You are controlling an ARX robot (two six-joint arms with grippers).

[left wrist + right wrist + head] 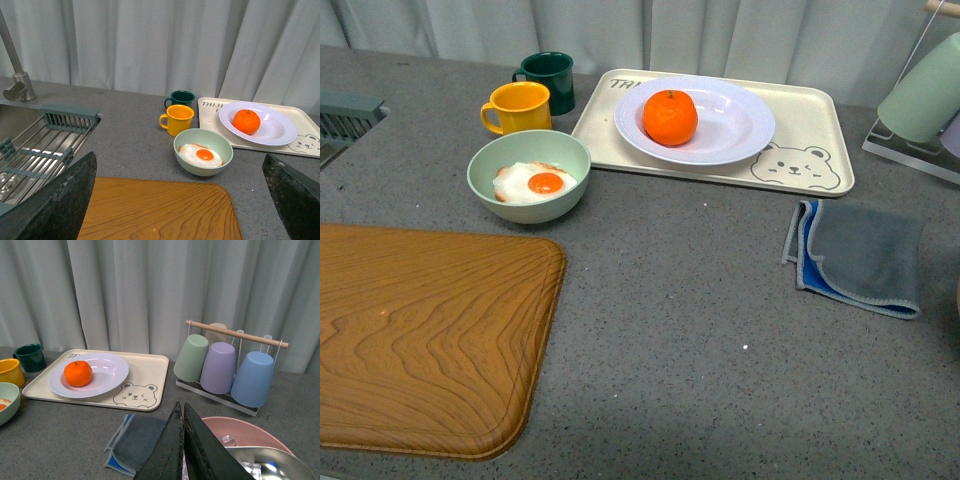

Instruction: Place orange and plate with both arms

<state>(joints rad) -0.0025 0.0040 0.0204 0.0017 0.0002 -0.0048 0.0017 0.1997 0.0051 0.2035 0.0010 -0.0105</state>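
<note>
Right now the right end effector (182, 440) is pinched closed on nothing, and the left end effector (180, 200) looks wide open, empty. Farther off, the orange (670, 117) sits in the plate (740, 125) on the bear tray (815, 120). Tipping the plate could roll it onto the worktop (700, 330).

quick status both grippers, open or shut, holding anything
Left gripper: open, dark fingers spread wide, holding nothing.
Right gripper: shut, fingers pressed together, holding nothing.
</note>
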